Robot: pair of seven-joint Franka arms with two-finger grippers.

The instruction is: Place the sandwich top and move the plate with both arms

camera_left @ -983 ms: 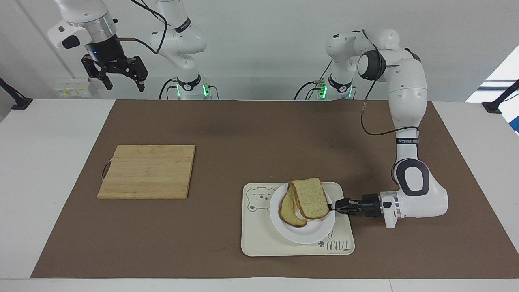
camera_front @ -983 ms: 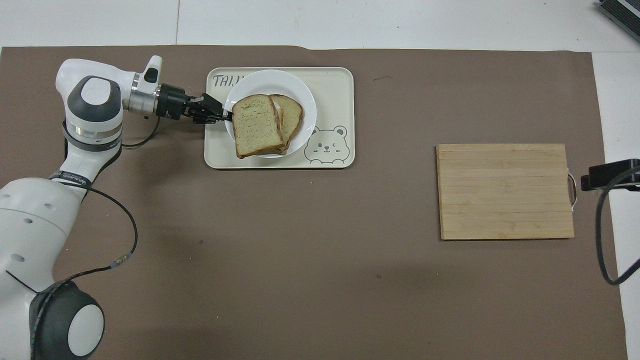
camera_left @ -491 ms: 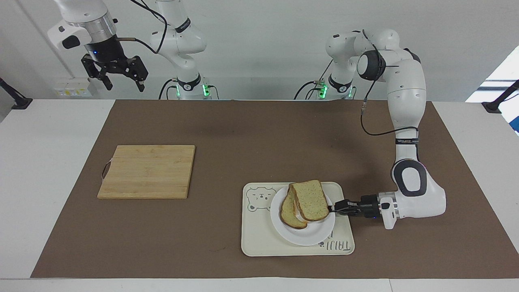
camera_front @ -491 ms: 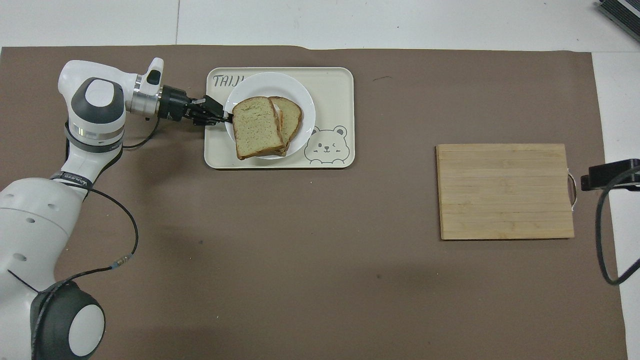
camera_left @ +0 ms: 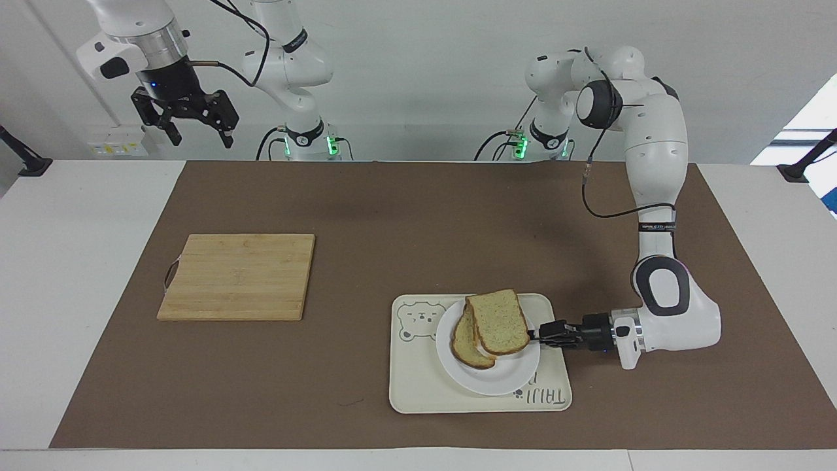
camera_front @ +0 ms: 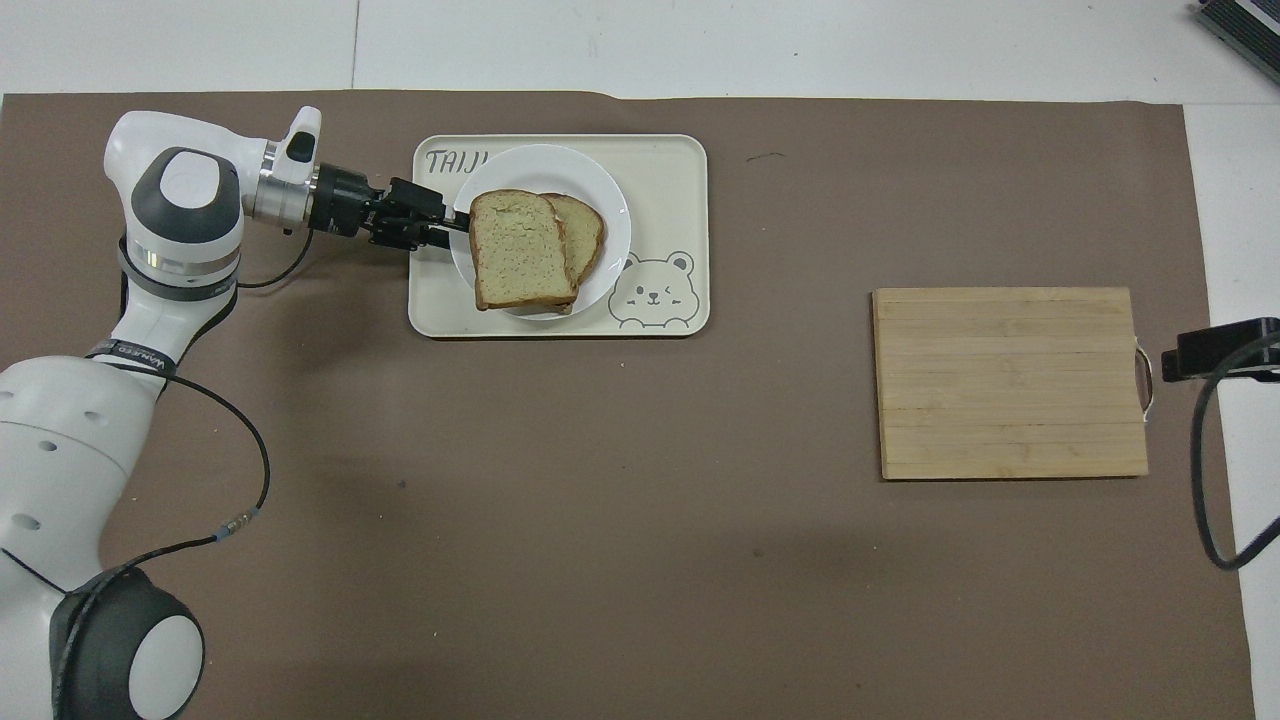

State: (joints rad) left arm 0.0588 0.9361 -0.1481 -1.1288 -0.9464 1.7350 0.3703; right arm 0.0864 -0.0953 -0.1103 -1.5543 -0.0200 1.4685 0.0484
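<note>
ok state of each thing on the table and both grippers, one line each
sandwich top: tilted over the lower slice, edge by the left gripper
lower slice: flat on the plate
plate: on the tray
tray: on the mat
cutting board: bare
left gripper: opening at the sandwich top
right gripper: open, raised, waiting

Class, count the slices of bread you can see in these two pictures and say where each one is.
2. The sandwich top lies on the lower slice, overlapping it, at the left hand. Both are on the plate on the tray. Anything between them is hidden.
</note>
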